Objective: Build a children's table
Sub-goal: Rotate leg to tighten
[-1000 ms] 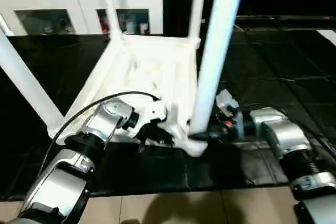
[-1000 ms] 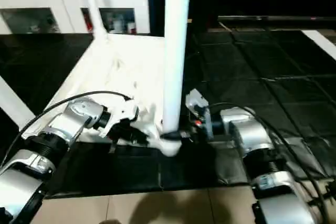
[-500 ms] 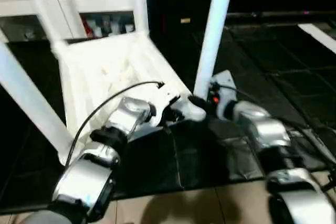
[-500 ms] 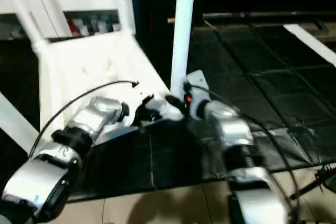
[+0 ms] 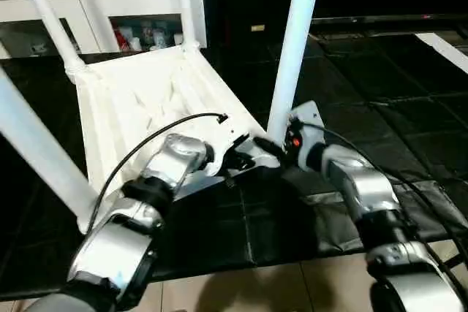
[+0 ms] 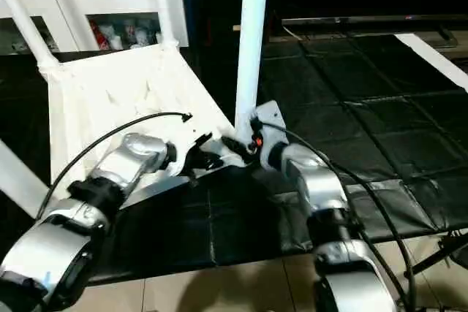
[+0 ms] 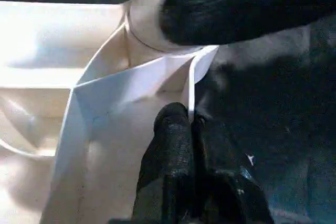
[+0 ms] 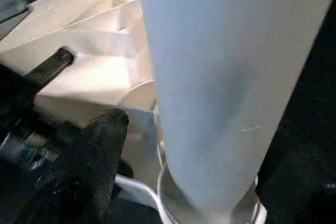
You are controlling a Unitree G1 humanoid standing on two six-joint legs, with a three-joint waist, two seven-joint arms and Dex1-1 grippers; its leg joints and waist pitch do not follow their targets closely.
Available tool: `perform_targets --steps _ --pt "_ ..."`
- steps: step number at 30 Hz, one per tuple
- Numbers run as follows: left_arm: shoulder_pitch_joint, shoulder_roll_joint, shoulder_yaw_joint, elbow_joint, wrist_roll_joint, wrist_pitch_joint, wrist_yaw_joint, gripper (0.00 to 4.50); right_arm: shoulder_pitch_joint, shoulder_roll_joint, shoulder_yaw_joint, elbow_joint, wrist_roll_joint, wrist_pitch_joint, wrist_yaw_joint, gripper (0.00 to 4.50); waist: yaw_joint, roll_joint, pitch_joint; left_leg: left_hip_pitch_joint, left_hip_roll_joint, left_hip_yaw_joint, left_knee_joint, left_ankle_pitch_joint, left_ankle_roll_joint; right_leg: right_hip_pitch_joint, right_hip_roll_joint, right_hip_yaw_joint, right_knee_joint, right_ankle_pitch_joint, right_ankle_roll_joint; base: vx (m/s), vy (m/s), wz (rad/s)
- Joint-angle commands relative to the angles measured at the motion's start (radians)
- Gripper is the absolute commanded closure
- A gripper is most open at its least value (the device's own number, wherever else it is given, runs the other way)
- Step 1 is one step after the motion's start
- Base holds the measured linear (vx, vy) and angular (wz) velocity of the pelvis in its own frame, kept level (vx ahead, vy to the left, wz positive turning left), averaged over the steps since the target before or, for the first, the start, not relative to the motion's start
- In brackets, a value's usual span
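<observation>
A: Where does the children's table [image 5: 150, 96] sit?

B: It lies upside down on the black-covered work table [image 5: 344, 118], ribbed underside up, with four legs rising from the corner sockets. The white cabinet [image 5: 110, 5] stands behind it.

A: Why are both arms at the near corner?

B: Judging by the grip, the left gripper [image 7: 190, 124] is clamped on the thin rim [image 7: 191, 85] beside the socket, probably to steady the top. The right gripper [image 5: 274, 147] is at the foot of the near leg [image 5: 292, 42], one black finger [image 8: 102, 145] lying just beside the socket collar [image 8: 142, 95], likely seating that leg.

A: Is the right one closed on the leg?

B: No, that gripper is partly open, though whether it is still moving cannot be told.

A: Anything else unclear?

B: Three legs run out of the top of the head views and the fourth off the left edge, and how deep the near leg sits in its socket is hidden.
</observation>
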Motion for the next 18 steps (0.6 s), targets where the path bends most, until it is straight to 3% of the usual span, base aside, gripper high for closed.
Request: perform_targets --steps 1,6,12,18 --pt "-0.009 -0.003 -0.02 -0.05 -0.017 -0.053 -0.059 4.5 0.033 -0.01 0.082 -0.021 0.037 0.017 0.131 0.49 0.009 -0.013 -0.07 -0.001 0.021 -0.004 -0.058 -0.113 0.097 0.07 -0.065 0.057 -0.073 -0.228 -0.178 0.0 0.0 0.0" --pt "0.009 0.047 -0.05 -0.061 -0.018 -0.115 -0.188 4.5 0.055 -0.122 0.079 -0.086 0.082 0.012 0.327 0.05 0.025 -0.012 -0.07 0.0 0.027 -0.003 -0.058 -0.129 0.098 0.068 -0.067 0.058 -0.072 -0.237 -0.179 0.0 0.0 0.0" --pt "0.044 0.112 -0.102 -0.121 -0.034 -0.178 -0.404 4.5 0.036 -0.234 0.098 -0.086 0.107 0.004 0.507 0.05 0.043 -0.009 -0.073 0.001 0.031 -0.003 -0.056 -0.114 0.098 0.063 -0.067 0.06 -0.062 -0.185 -0.202 0.0 0.0 0.0" --pt "0.056 0.141 -0.136 -0.148 -0.036 -0.199 -0.507 4.5 0.021 -0.274 0.138 -0.085 0.122 -0.001 0.641 0.05 0.058 -0.012 -0.073 0.002 0.033 -0.004 -0.057 -0.123 0.082 0.064 -0.07 0.06 -0.062 -0.21 -0.195 0.0 0.0 0.0"
